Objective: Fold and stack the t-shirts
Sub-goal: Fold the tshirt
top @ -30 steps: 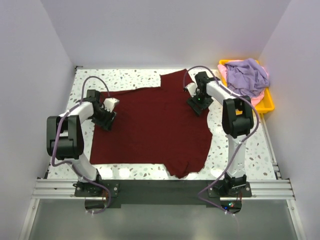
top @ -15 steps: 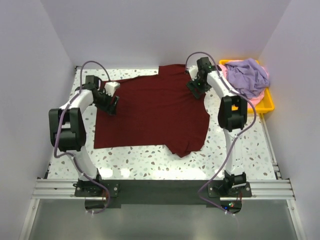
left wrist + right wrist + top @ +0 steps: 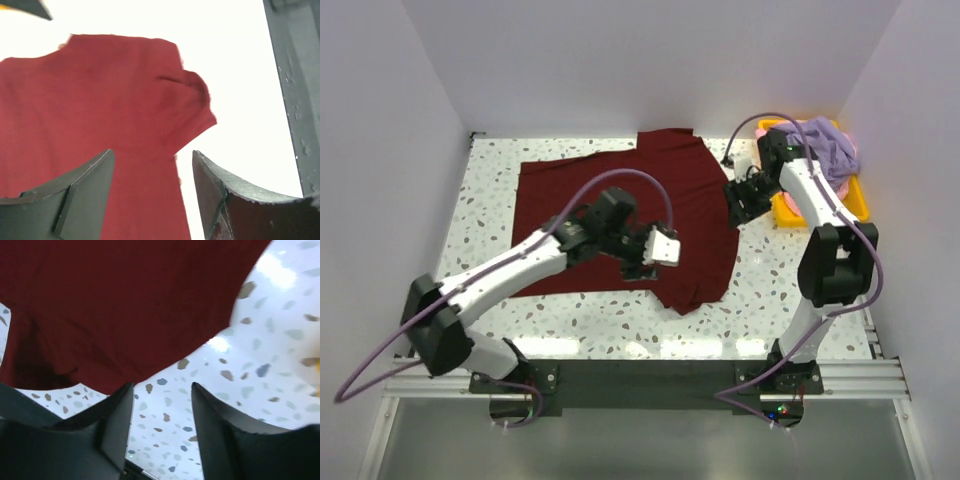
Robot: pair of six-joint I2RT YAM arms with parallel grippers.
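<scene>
1. The maroon t-shirt lies spread flat on the speckled bench, across the upper middle of the top view. One sleeve points to the far edge and another to the lower right.
2. The left arm stretches high and diagonally from its base at the lower left toward the middle, with its wrist over the lower right part of the shirt.
3. The left tool hangs above the cloth with its fingers wide apart and nothing between them.
4. The right arm stands tall at the right. It reaches up toward the yellow tray, then bends back left and down.
5. The right tool sits at the shirt's right edge, over bare bench, with its fingers apart and gripping nothing.
6. A lavender t-shirt lies bunched in the tray at the upper right.
</scene>
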